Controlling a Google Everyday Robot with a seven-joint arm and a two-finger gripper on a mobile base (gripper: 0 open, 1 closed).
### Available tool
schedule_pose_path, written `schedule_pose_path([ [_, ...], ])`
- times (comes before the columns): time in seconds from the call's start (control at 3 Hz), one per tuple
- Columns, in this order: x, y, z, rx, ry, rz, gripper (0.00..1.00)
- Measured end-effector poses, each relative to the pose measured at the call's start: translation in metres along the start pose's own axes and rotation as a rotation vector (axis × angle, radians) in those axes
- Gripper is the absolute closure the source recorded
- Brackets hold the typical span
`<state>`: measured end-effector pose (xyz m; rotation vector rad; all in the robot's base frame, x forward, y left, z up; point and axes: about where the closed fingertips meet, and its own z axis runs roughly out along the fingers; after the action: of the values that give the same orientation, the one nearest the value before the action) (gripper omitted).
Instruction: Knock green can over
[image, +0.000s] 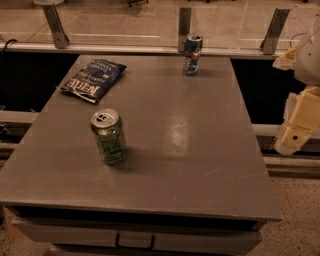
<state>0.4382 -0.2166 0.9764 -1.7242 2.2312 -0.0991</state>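
Nearest the camera, at the bottom of the frame, was the front of the grey table (200, 165) with one dark drawer handle (135, 242) beneath its edge. The green can (109, 136) stood upright left of centre on the table, silver top and pull tab uppermost, well apart from everything else on the surface. The gripper (294, 136) hung at the right edge of the frame, off the table's right side and far from the can. Whether it was open or closed could not be told from this view. Judgement: the step in hand was the approach, with no contact made yet. To do it well, the gripper should travel left across the bare middle of the table and meet the can high on its wall, near the rim, so that it tips rather than slides. A sideways push toward the open left or front area looks safest, kept short so the can does not roll off the near edge. Count: two cans, namely the green one and one slimmer blue, red and silver can (192, 54) upright at the upper centre; one dark blue snack bag (94, 79) lying flat at upper left; one table; one gripper.
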Motion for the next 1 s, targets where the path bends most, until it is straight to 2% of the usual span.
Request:
schedule_pose_path([
  [0.33,0.000,0.000,0.000,0.000,0.000,0.000,0.00],
  [0.67,-0.027,0.000,-0.002,-0.003,-0.045,-0.008,0.00],
  [1.0,-0.087,0.014,0.010,-0.045,-0.164,-0.052,0.00],
])
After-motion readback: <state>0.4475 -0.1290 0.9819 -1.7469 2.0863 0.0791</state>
